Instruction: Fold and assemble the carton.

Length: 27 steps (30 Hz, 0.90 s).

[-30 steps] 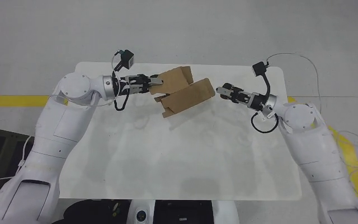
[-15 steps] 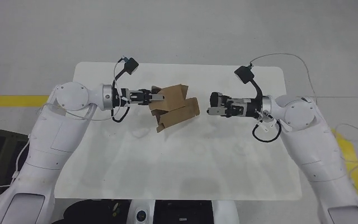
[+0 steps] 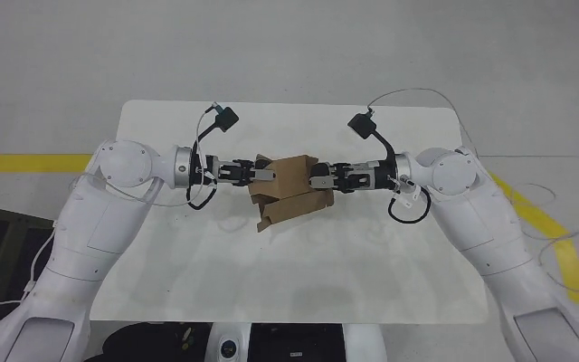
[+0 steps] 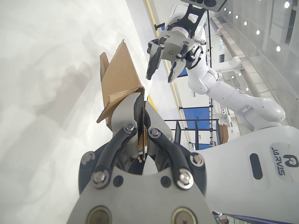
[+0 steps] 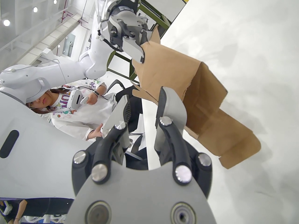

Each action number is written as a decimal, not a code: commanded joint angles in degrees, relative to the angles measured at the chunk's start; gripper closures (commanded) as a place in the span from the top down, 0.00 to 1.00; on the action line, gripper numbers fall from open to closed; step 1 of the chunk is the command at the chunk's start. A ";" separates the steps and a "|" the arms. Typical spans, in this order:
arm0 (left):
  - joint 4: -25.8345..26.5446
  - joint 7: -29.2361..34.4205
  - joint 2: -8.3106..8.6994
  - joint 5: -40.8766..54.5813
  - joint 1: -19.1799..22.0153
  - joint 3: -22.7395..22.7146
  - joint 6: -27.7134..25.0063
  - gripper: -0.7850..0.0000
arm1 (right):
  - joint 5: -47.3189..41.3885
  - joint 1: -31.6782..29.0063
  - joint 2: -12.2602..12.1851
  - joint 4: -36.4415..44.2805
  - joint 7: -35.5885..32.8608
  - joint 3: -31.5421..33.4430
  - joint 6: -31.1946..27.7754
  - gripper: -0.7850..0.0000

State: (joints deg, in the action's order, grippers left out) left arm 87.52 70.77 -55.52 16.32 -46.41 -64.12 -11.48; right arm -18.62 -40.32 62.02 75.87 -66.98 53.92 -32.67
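Carton (image 3: 291, 188) pulled to centre in left gripper's (image 3: 261, 171) pinch; right gripper (image 3: 318, 179) now at its far edge, spread, possibly straddling it for folding.

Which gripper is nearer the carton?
Left. The left gripper is shut on the carton's edge. The right gripper is open at the opposite end, apparently not touching.

White table (image 3: 298, 271) on pale grey floor (image 3: 271, 45), yellow stripe (image 3: 36, 163) across it. High hall ceiling, round ceiling lights (image 4: 258, 32). Blue panels (image 4: 196, 113) far off. Black office chair (image 5: 127, 94) beside table.
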 commanded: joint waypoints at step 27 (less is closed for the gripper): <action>2.71 -0.03 0.63 0.74 -1.59 -1.61 0.39 0.00 | -6.05 2.39 2.52 -7.11 -0.05 -3.92 -1.97 0.25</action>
State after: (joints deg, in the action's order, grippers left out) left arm 90.24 70.76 -54.92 17.05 -47.99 -65.67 -11.06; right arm -23.99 -38.01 64.46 69.13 -66.90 50.01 -34.38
